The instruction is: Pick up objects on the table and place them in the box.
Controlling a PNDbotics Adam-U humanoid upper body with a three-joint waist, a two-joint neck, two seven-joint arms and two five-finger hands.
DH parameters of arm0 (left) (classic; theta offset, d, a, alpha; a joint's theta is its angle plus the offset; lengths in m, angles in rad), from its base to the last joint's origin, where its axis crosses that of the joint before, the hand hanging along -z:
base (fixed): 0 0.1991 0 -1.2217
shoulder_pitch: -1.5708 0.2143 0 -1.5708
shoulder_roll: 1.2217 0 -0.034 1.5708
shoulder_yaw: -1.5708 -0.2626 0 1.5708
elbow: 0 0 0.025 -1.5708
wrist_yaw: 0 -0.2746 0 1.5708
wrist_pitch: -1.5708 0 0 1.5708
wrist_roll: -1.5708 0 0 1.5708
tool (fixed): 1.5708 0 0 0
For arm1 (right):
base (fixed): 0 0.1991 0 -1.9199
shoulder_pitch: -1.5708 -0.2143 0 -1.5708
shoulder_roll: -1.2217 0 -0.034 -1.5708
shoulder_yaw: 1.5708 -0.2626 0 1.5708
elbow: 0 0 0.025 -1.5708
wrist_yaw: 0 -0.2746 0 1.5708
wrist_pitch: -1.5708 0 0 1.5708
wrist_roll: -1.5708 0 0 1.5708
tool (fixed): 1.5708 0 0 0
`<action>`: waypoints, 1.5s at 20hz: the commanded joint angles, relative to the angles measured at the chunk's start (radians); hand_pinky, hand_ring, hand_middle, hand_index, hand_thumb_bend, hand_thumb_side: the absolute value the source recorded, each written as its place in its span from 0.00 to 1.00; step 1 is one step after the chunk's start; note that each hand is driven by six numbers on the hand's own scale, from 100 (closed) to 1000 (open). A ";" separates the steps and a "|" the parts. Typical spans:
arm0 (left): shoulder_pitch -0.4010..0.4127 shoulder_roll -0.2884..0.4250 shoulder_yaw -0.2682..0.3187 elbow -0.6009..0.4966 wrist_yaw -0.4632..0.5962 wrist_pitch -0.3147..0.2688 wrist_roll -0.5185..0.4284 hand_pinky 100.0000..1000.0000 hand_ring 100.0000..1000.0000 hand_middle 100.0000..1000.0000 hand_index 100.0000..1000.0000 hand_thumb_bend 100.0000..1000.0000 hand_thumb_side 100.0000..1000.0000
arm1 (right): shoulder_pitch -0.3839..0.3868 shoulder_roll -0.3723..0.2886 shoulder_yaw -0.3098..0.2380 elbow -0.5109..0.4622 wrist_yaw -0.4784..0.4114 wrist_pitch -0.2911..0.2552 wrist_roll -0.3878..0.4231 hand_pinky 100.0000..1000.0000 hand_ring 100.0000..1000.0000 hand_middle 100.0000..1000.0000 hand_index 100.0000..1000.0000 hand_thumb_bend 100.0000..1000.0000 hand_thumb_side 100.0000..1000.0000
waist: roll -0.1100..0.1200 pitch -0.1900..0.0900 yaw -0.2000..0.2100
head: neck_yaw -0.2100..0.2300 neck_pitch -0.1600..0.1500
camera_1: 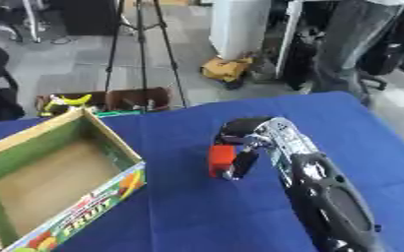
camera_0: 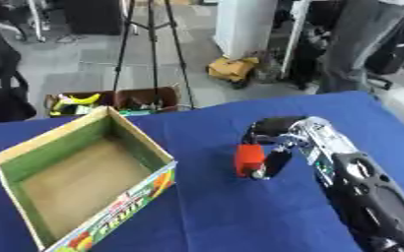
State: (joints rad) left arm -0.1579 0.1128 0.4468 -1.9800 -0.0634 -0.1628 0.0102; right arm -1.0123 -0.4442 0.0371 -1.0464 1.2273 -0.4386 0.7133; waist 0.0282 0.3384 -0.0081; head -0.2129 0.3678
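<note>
Right hand (camera_0: 270,142) | fingers curled round red object (camera_0: 249,160) | box (camera_0: 33,147) at left

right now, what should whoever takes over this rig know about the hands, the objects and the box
Right hand: shut on the red object, over the blue table, to the right of the box.
Left hand: not in view.
Box: open, on the table's left side; what shows of its inside is empty.
Done: the red object is grasped.
Left: carry it left over the box and let go. No other loose objects show on the table.

right hand (camera_1: 244,142) | fingers (camera_1: 244,162) curled round red object (camera_1: 221,160) (right of box (camera_1: 111,189))
</note>
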 commanded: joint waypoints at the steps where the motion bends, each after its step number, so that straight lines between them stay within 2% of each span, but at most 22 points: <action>1: -0.006 0.011 0.000 -0.020 -0.005 0.001 -0.001 0.31 0.56 0.61 0.89 0.33 0.80 | -0.032 -0.014 -0.012 -0.033 -0.015 -0.186 0.194 0.78 0.80 0.53 0.68 0.00 0.46 | -0.002 -0.021 -0.002 | -0.001 -0.009; 9: -0.008 0.013 0.000 -0.020 -0.004 0.002 0.001 0.31 0.56 0.61 0.89 0.33 0.80 | -0.044 -0.012 -0.017 -0.051 -0.024 -0.171 0.194 0.77 0.77 0.47 0.62 0.00 0.43 | -0.004 -0.022 -0.003 | -0.001 -0.008; 10: -0.008 0.013 0.000 -0.020 -0.004 0.002 0.001 0.31 0.56 0.61 0.89 0.33 0.79 | -0.045 -0.012 -0.018 -0.054 -0.026 -0.169 0.194 0.77 0.77 0.47 0.61 0.00 0.49 | -0.003 -0.022 -0.002 | -0.001 -0.008; 11: -0.008 0.013 0.000 -0.020 -0.004 0.002 0.001 0.31 0.56 0.61 0.89 0.33 0.79 | -0.047 -0.011 -0.018 -0.058 -0.028 -0.168 0.194 0.76 0.76 0.46 0.61 0.00 0.43 | -0.003 -0.023 -0.002 | -0.001 -0.008; 15: -0.008 0.015 -0.001 -0.020 -0.003 0.002 0.000 0.31 0.56 0.61 0.90 0.33 0.79 | -0.057 -0.009 -0.019 -0.077 -0.031 -0.161 0.190 0.76 0.75 0.45 0.59 0.00 0.43 | -0.004 -0.024 -0.003 | -0.002 -0.008; 16: -0.008 0.015 -0.001 -0.020 -0.003 0.002 0.000 0.31 0.56 0.61 0.90 0.33 0.79 | -0.059 -0.008 -0.019 -0.081 -0.030 -0.160 0.187 0.76 0.75 0.44 0.58 0.00 0.47 | -0.004 -0.024 -0.003 | -0.002 -0.008; 17: -0.008 0.015 -0.001 -0.020 -0.003 0.002 0.000 0.31 0.56 0.61 0.90 0.33 0.79 | -0.061 -0.008 -0.020 -0.085 -0.030 -0.158 0.184 0.76 0.75 0.44 0.58 0.00 0.43 | -0.004 -0.024 -0.004 | -0.002 -0.008; 30: -0.008 0.019 0.000 -0.020 0.000 0.006 0.002 0.31 0.56 0.61 0.90 0.32 0.79 | -0.089 0.003 -0.021 -0.125 -0.031 -0.149 0.152 0.75 0.72 0.40 0.53 0.00 0.48 | -0.008 -0.030 -0.008 | -0.003 -0.005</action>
State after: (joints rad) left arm -0.1583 0.1131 0.4468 -1.9800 -0.0634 -0.1590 0.0117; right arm -1.0740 -0.4269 0.0250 -1.1455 1.2029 -0.4346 0.7173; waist 0.0219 0.3322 -0.0148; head -0.2132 0.3679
